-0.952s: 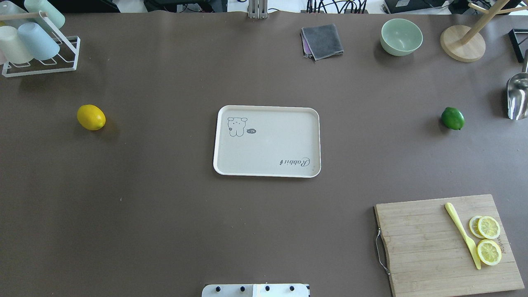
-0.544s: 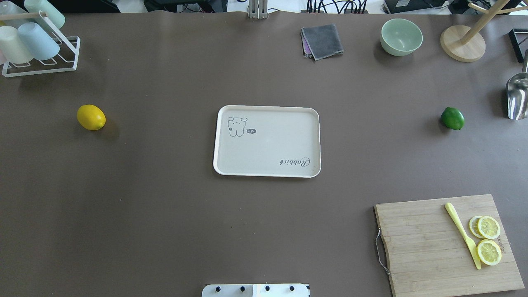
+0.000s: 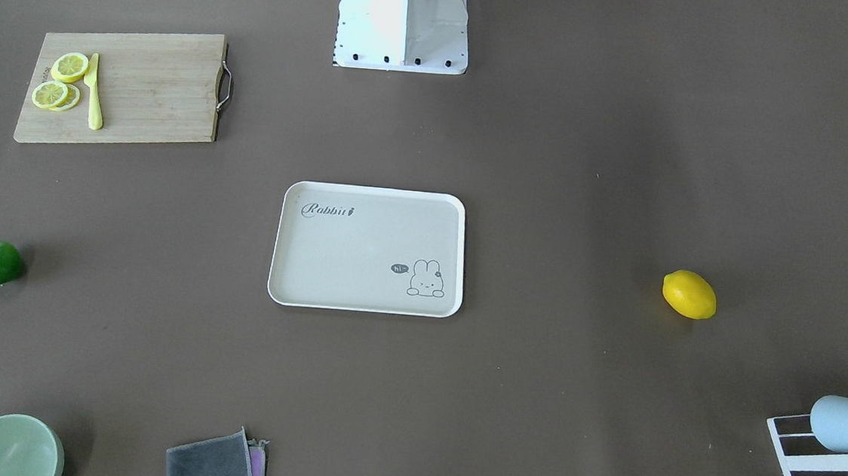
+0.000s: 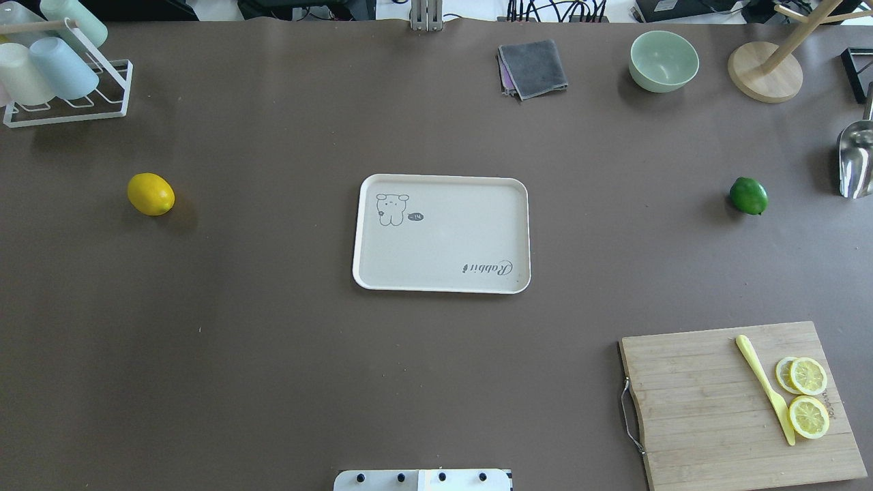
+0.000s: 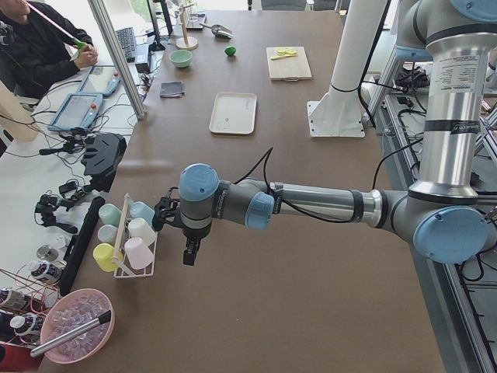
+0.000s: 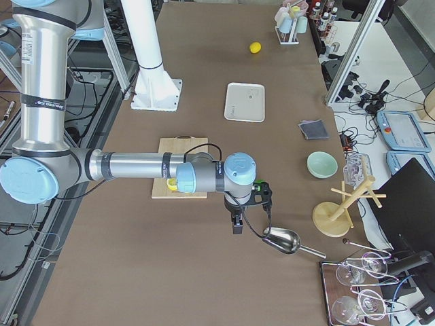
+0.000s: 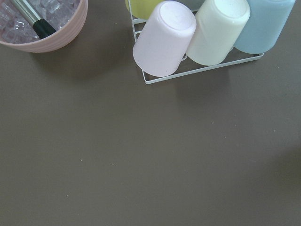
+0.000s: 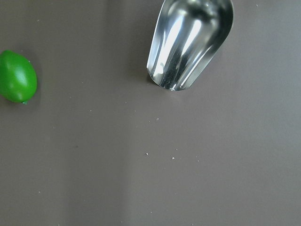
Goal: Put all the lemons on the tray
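The yellow lemon (image 4: 151,194) lies on the brown table at the left, well apart from the tray (image 4: 443,239) in the middle. The green lemon (image 4: 748,196) lies at the right, also off the tray, and shows at the left edge of the right wrist view (image 8: 17,76). The tray holds nothing. My left gripper (image 5: 189,252) shows only in the exterior left view, over the table beside the cup rack. My right gripper (image 6: 236,224) shows in the exterior right view, near the green lemon and the metal scoop. I cannot tell whether either is open or shut.
A wooden cutting board (image 4: 709,409) with lemon slices and a yellow knife sits at the near right. A cup rack (image 4: 61,75) stands far left. A grey cloth (image 4: 533,68), green bowl (image 4: 663,61), wooden stand (image 4: 764,71) and metal scoop (image 4: 856,160) line the far right.
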### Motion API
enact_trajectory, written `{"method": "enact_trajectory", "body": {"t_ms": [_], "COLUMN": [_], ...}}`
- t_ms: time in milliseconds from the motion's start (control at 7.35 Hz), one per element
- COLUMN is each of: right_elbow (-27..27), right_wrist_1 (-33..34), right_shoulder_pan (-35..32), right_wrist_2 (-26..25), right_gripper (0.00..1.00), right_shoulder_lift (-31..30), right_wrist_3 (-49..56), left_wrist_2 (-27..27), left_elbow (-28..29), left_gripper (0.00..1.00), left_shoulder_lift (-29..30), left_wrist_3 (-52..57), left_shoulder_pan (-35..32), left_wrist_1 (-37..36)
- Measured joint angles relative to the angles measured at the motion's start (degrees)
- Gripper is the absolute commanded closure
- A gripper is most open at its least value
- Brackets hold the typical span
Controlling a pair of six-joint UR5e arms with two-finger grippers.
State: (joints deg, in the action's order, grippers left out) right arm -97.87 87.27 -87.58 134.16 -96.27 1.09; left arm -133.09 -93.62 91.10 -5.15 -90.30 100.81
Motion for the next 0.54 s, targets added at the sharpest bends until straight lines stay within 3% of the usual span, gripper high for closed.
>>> {"method": "enact_trajectory", "body": {"t_ms": [544], "right_elbow": [-0.2], "right_wrist_1": [-0.5], "right_shoulder_pan": [0.1], "right_wrist_2": [2.7], "right_gripper": [0.0], "right_shoulder_lift": [1.4], "right_wrist_3": [-0.2], "left_wrist_2": [-0.4], "left_elbow": [-0.1], "left_gripper": [0.02], "left_shoulder_lift": [0.5], "left_wrist_3": [0.1], "left_shoulder_pan": [0.1], "left_wrist_1": [0.3]}}
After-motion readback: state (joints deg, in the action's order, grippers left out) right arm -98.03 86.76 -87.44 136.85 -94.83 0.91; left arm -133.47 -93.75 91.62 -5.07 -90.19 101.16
